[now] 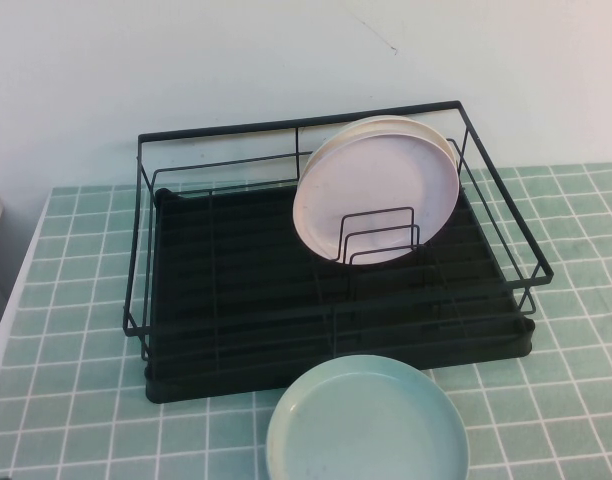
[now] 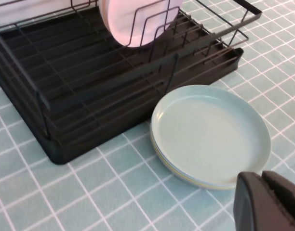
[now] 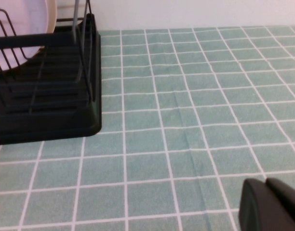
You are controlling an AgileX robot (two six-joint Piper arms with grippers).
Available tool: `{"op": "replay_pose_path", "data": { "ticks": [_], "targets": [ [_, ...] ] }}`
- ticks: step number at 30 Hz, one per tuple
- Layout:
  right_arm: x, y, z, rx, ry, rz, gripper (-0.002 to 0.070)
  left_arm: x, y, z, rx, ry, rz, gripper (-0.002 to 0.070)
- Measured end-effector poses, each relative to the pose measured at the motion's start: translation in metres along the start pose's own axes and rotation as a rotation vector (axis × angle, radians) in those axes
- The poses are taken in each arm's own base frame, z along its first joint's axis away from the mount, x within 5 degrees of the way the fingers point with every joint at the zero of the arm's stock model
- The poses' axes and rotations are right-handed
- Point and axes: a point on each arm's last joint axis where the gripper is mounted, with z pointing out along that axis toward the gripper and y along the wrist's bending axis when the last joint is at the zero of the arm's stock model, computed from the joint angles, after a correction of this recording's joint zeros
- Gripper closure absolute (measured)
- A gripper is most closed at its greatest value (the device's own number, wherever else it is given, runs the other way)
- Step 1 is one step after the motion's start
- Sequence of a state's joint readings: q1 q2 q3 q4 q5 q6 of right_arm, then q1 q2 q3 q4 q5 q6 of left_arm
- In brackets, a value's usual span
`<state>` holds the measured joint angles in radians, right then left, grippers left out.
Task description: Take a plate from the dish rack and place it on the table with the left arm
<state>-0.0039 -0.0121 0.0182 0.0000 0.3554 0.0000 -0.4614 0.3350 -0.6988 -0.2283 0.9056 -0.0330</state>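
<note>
Tiled surface point(image 1: 76, 300) carrying rack point(image 1: 336, 300); plate point(image 1: 366, 425) lying flat beside rack front. Left gripper point(image 2: 268, 202) hanging near plate, jaws seemingly pressed together, grasping nothing. Right gripper point(image 3: 273, 207) idling apart, jaws shut. Advising straight-up retreat, avoiding nudging rim.

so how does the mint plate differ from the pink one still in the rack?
The mint-green plate lies flat on the tiled table, in front of the dish rack, rim up. The pale pink plate stands on edge in the rack, leaning behind the wire dividers. Both are round and look similar in size. The left gripper and right gripper hold nothing.
</note>
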Motion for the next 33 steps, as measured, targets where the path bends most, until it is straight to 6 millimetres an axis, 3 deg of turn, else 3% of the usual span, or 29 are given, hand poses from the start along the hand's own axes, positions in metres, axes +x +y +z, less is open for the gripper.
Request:
{"op": "replay_pose_path", "data": {
  "ticks": [7,25,33],
  "targets": [
    [0.000,0.000,0.000,0.000,0.000,0.000,0.0680,0.014,0.001,0.001,0.013,0.032,-0.014,0.0676],
    [0.000,0.000,0.000,0.000,0.000,0.000,0.0680,0.021,0.005,0.000,-0.037,0.096,0.017,0.0678],
    [0.000,0.000,0.000,0.000,0.000,0.000,0.0680,0.015,0.021,-0.007,-0.311,-0.083,0.065,0.0678]
  ]
}}
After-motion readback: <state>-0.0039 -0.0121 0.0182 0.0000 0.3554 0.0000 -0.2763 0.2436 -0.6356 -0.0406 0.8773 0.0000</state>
